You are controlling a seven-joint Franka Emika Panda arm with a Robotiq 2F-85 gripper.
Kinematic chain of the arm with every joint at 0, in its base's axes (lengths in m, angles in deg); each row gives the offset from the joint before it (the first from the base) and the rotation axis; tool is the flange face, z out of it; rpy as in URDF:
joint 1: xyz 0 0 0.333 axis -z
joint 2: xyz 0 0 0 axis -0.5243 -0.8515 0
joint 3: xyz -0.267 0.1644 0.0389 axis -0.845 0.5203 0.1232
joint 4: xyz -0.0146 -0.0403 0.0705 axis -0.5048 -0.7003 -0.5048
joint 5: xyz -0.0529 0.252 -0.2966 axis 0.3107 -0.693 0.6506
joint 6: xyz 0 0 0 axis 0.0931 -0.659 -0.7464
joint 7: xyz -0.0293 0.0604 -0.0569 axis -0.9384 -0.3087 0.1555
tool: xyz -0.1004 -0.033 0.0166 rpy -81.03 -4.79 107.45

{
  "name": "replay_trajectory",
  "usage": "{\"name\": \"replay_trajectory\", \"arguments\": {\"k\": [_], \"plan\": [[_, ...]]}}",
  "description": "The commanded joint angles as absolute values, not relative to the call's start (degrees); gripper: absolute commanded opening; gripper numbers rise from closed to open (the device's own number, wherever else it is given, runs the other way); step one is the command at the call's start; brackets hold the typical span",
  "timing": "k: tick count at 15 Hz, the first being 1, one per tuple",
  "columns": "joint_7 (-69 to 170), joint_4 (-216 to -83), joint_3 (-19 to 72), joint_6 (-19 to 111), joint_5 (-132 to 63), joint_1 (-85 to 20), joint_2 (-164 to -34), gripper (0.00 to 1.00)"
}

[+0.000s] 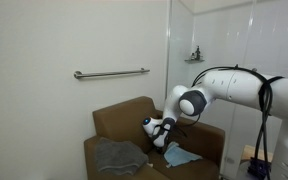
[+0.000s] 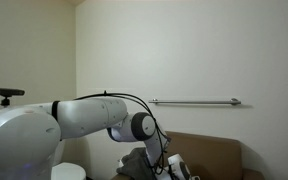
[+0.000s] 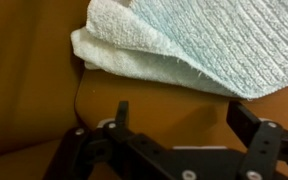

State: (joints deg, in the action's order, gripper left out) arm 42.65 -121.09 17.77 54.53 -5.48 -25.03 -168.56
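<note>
Light-blue towel [image 1: 181,156] was lying crumpled on the seat of the brown couch [image 1: 119,120]. A grey towel [image 1: 118,155] was spread out over the couch's left armrest, a little apart from it. The tool [image 1: 163,141] hung low over the cushion just beside the blue one, and as far as I could see it wasn't touching it. In the wrist view the jaws were spread wide with nothing between them, only bare brown cushion, and the towel's folded edge sat right ahead of the fingertips [image 3: 121,110]. The top layer looked ribbed, with a fluffier white layer peeking out underneath. Up behind the couch, a metal grab bar [image 1: 112,73] ran along the white wall.
</note>
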Motion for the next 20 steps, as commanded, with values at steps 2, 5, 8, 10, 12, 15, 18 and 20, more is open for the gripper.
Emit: {"name": "replay_trajectory", "arguments": {"k": [2, 5, 8, 10, 12, 15, 18, 20], "plan": [[36.99, -121.15, 18.12, 53.86, -9.08, -24.37, -168.56, 1.00], [35.31, -120.89, 18.61, 51.48, -11.12, -24.06, -168.56, 1.00], [35.25, -120.79, 19.74, 46.06, -15.46, -22.08, -168.56, 1.00], [35.68, -120.75, 20.23, 43.39, -17.72, -20.87, -168.55, 1.00], [35.81, -120.60, 20.59, 41.90, -19.20, -19.84, -168.54, 1.00], [37.26, -120.80, 20.84, 43.89, -20.75, -18.61, -168.48, 1.00], [39.68, -120.97, 19.64, 45.61, -21.14, -19.18, -168.41, 1.00], [40.33, -121.08, 19.20, 46.24, -20.88, -19.54, -168.38, 0.74]]}}
